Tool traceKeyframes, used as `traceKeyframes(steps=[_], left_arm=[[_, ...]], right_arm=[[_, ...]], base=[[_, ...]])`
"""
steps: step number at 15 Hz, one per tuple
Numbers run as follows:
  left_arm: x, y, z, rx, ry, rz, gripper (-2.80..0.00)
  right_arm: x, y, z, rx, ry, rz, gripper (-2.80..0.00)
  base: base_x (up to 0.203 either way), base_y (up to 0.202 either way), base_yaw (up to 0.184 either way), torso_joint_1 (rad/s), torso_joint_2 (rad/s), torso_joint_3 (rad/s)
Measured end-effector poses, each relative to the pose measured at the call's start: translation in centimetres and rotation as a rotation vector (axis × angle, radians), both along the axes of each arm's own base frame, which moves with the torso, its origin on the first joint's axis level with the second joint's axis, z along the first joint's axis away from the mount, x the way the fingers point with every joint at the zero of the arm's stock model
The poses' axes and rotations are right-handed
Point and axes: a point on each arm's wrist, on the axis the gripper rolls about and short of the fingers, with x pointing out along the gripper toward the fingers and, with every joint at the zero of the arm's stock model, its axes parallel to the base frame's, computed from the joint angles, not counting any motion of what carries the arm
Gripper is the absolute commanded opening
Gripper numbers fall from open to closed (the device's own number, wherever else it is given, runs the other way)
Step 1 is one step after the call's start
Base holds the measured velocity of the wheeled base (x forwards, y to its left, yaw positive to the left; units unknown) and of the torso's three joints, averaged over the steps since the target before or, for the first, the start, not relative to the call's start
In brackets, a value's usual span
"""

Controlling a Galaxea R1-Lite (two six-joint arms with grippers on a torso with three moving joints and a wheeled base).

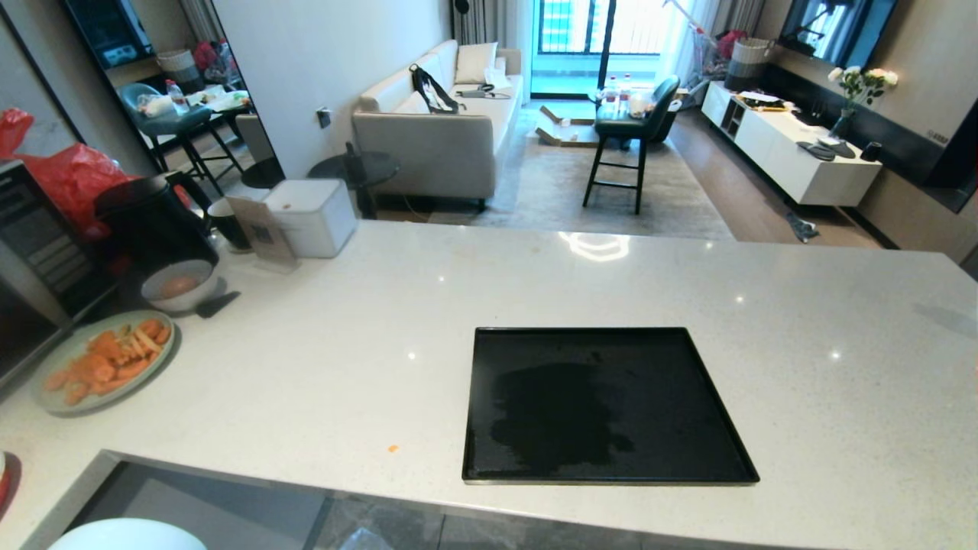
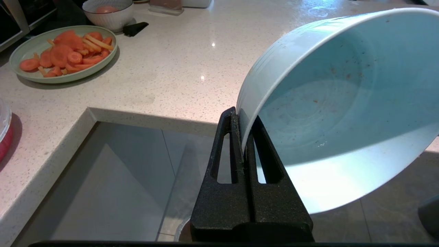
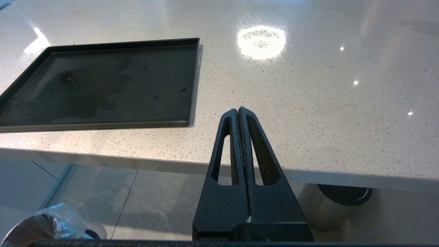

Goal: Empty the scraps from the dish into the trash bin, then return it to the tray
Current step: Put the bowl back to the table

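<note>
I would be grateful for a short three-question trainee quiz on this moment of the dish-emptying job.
1. True or false: the dish rests on the tray.
2. Multiple choice: what lies inside the dish? A) a heap of carrot slices B) only small specks and smears C) an egg
3. Fill in: the left gripper has its jaws closed on the dish's ____.

Key
1. False: the tray holds no dish; the left gripper holds the dish tilted at the counter's near edge.
2. B
3. rim

For reference, the right gripper is shut on nothing, near the counter edge beside the tray, and the trash bin stands below.
</note>
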Motion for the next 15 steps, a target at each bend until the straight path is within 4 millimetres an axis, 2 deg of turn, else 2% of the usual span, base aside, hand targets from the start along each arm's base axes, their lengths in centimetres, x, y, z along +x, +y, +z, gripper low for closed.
traceKeyframes(steps=[7, 12, 15], left_arm=[[0.0, 0.0, 0.1, -0.004, -0.005, 0.0, -2.8], [-1.2, 0.1, 4.2, -0.014, -0.112, 0.036, -2.8], [-0.9, 0.1, 7.2, -0.014, -0.104, 0.022, -2.8]], right_arm=[[0.0, 0.0, 0.0, 0.001, 0.0, 0.0, -2.8], [0.0, 0.0, 0.0, 0.0, -0.001, 0.0, -2.8], [0.0, 0.0, 0.0, 0.0, -0.001, 0.0, -2.8]], base=[[0.0, 0.0, 0.0, 0.0, 0.0, 0.0], [0.0, 0.0, 0.0, 0.0, 0.0, 0.0], [0.0, 0.0, 0.0, 0.0, 0.0, 0.0]])
